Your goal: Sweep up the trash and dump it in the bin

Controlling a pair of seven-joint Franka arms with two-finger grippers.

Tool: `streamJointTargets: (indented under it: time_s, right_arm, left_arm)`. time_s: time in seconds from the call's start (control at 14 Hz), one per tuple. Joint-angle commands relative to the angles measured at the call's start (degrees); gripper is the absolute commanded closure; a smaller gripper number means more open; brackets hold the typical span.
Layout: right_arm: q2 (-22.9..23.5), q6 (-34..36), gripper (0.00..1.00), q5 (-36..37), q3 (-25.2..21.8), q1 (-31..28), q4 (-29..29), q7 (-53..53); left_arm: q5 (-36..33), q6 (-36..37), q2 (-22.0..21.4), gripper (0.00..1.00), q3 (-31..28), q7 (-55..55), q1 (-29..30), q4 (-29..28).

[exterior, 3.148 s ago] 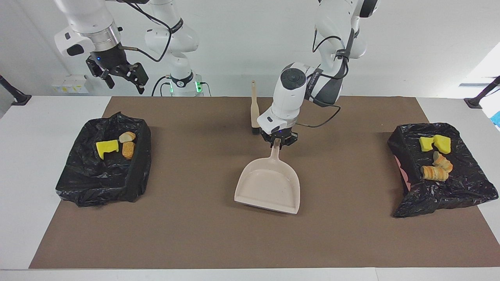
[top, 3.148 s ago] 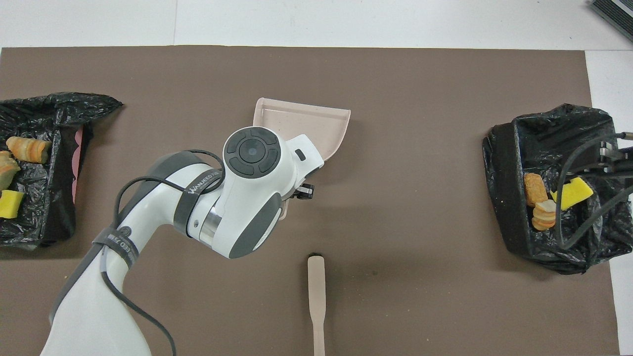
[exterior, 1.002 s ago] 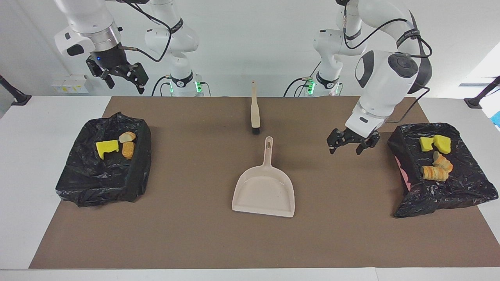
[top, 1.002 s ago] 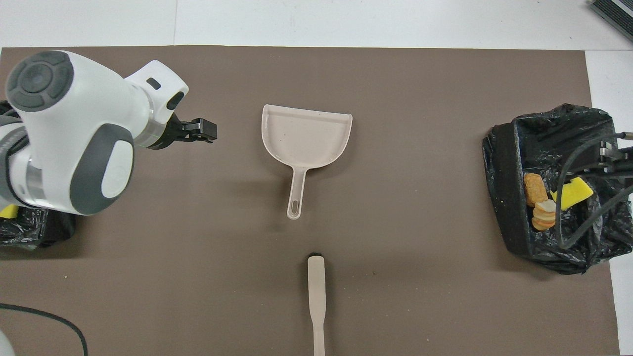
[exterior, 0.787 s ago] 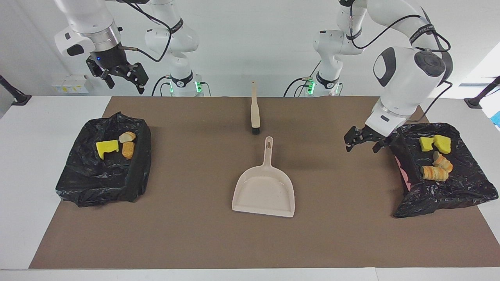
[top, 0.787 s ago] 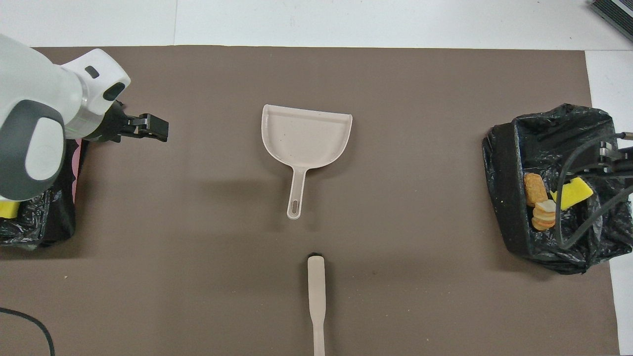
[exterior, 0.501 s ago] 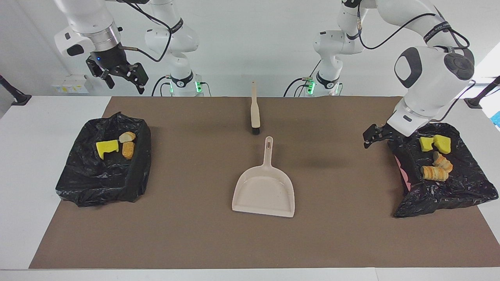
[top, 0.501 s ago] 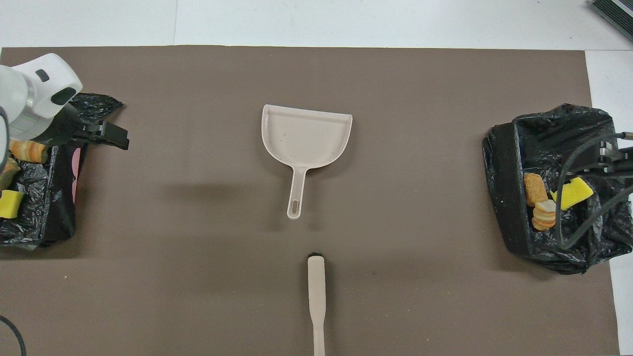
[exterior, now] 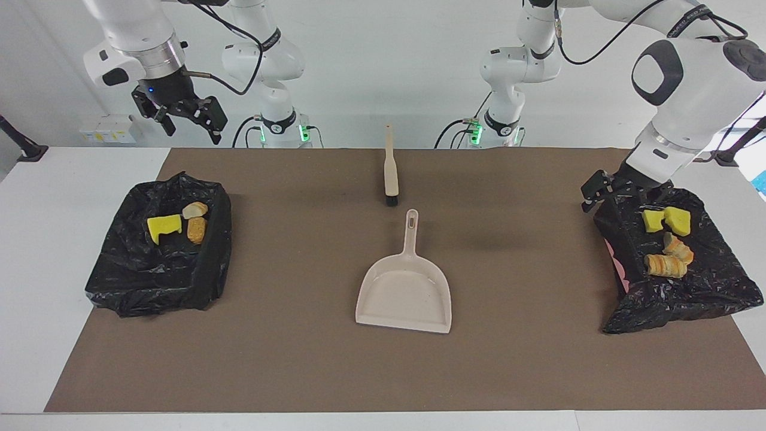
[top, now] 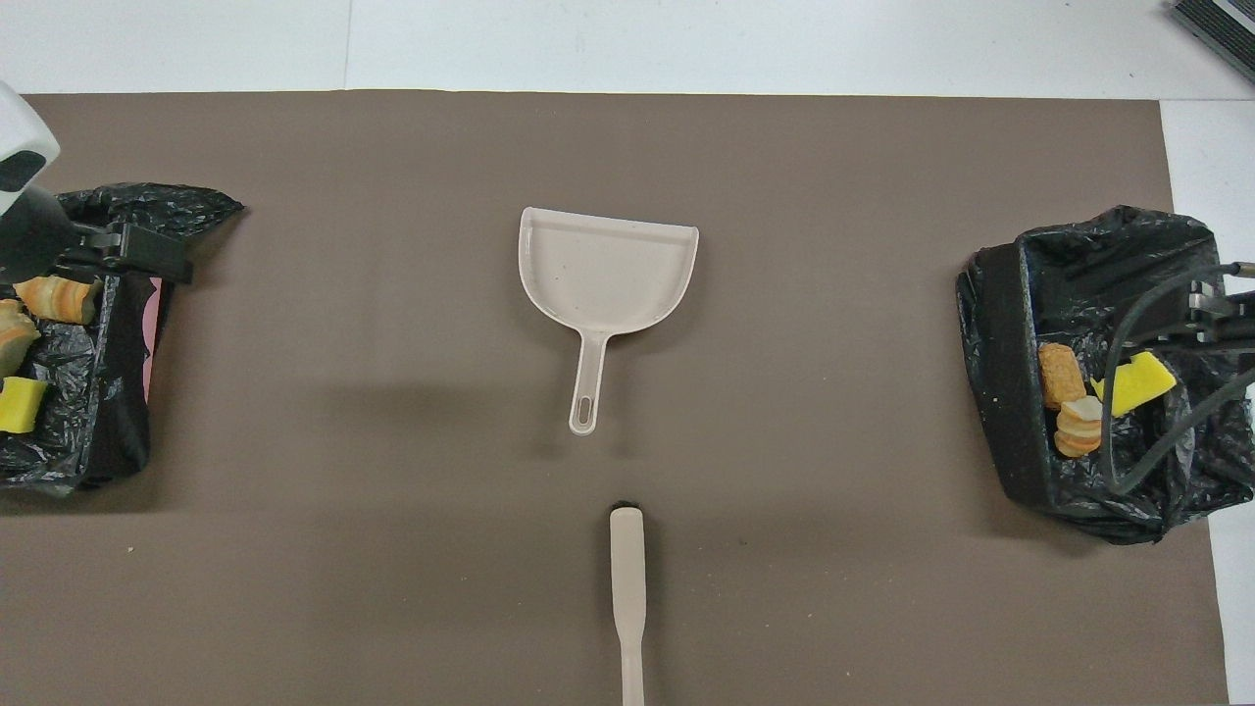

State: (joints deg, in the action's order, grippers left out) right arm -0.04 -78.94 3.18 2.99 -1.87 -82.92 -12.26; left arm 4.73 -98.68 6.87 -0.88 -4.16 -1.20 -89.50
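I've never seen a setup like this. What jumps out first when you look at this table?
Two black-lined bins sit at either end of the brown mat, one at the right arm's end and one at the left arm's end, each holding bright yellow and orange-tan trash scraps. Mid-table lies an empty beige dustpan, with a beige brush nearer to the robots. The left tool hangs over its bin's edge.

Dustpan (exterior: 404, 294) mid-mat (exterior: 299, 371), brush (exterior: 391, 170) nearer the robots, lined bins (exterior: 157, 281) (exterior: 682, 299) at either end of the counter (exterior: 36, 269), trash (exterior: 164, 225) (exterior: 665, 264) in both
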Motion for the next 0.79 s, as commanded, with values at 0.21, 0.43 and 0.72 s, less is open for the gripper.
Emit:
streamJointTargets:
  time_s: [0.21,0.43,0.72]
  right_arm:
    - [-1.3,-0.7,0.00,-1.1,-0.1,-0.5,-1.5,1.2]
    - [-1.3,-0.7,0.00,-1.1,-0.1,-0.5,-1.5,1.2]
    - [-1.3,-0.7,0.00,-1.1,-0.1,-0.5,-1.6,1.2]
  left_arm:
    - [0.0,1.1,-6.7,0.00,0.0,4.7,-0.8,-5.0]
    - [-1.8,3.6,-8.1,0.00,0.1,1.7,-0.8,-3.9]
    - [-2.4,5.2,-9.1,0.00,0.4,2.0,-0.6,-3.8]
